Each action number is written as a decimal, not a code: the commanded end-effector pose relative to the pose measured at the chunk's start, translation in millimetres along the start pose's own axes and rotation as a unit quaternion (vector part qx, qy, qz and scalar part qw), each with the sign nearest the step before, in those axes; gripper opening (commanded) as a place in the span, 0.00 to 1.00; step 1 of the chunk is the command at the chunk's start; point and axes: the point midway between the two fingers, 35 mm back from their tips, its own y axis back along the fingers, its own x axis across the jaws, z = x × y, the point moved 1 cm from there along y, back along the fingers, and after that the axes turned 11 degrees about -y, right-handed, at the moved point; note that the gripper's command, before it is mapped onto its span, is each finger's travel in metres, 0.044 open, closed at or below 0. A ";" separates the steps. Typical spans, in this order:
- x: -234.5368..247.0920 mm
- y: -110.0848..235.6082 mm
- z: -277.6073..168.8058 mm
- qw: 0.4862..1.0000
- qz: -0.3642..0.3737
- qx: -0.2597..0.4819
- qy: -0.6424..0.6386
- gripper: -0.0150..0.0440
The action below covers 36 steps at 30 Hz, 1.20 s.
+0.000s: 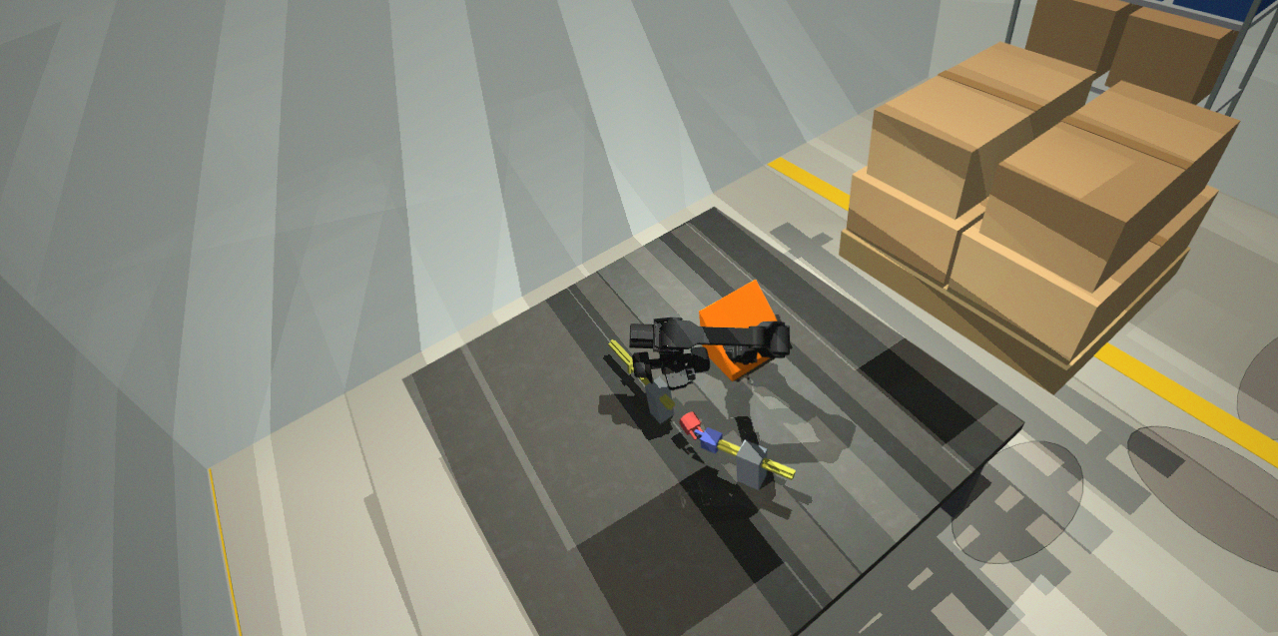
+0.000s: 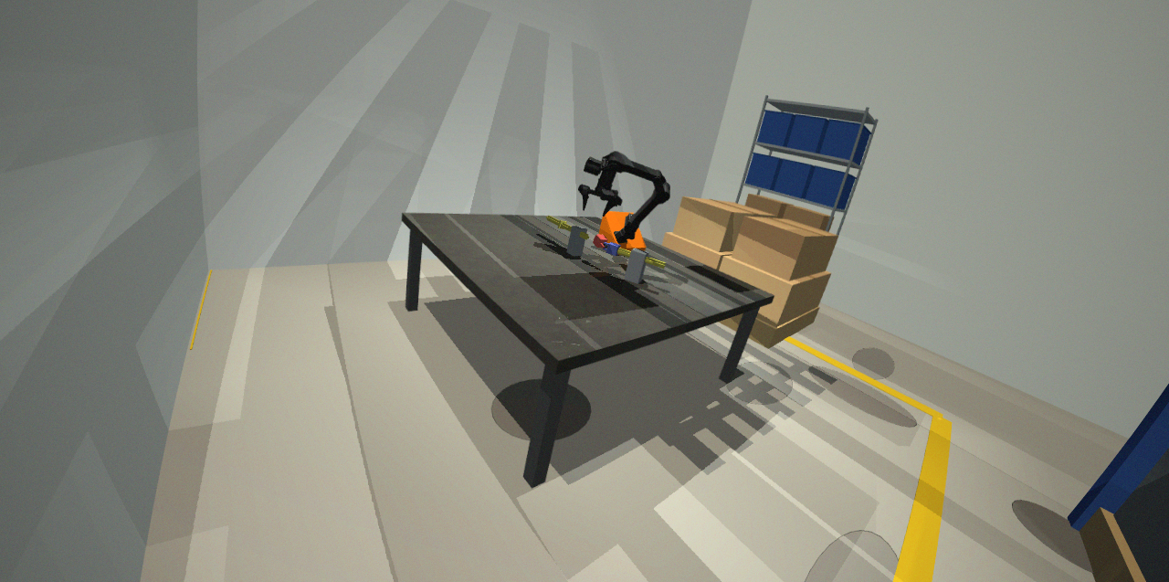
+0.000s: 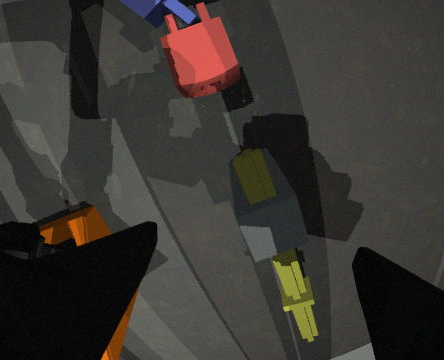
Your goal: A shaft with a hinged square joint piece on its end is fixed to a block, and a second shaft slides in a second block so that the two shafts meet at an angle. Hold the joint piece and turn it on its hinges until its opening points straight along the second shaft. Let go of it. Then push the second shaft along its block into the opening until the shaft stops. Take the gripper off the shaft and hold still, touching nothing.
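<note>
The red joint piece (image 1: 690, 422) (image 2: 600, 240) (image 3: 202, 55) hangs on the blue hinge part (image 1: 709, 438) (image 3: 144, 6) at the end of the first yellow shaft (image 1: 780, 468), held in its grey block (image 1: 751, 465) (image 2: 636, 268). Its free end faces roughly toward the second shaft; I cannot see into its opening. The second yellow shaft (image 1: 619, 351) (image 2: 559, 223) (image 3: 307, 322) runs through the second grey block (image 1: 658, 406) (image 2: 576, 241) (image 3: 272, 220). Its near end is short of the red piece, with a gap between them. My gripper (image 1: 661, 374) (image 2: 595, 210) (image 3: 260, 247) is open and empty, above the second block and shaft.
An orange box (image 1: 741, 306) (image 2: 615, 227) (image 3: 99, 220) stands on the dark table (image 1: 527, 417) (image 2: 490, 251) beside the arm. Stacked cartons (image 1: 1027, 176) (image 2: 776, 243) stand on a pallet beyond the table, with a shelf of blue bins behind them.
</note>
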 end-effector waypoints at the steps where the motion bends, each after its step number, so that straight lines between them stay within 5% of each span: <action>1: 0.5 -0.6 -1.6 1.000 0.002 0.000 -0.027 1.00; 18: 0.8 -5.0 -0.5 0.963 0.002 0.010 -0.268 1.00; 36: 1.1 -9.8 0.6 0.863 -0.004 0.020 -0.505 1.00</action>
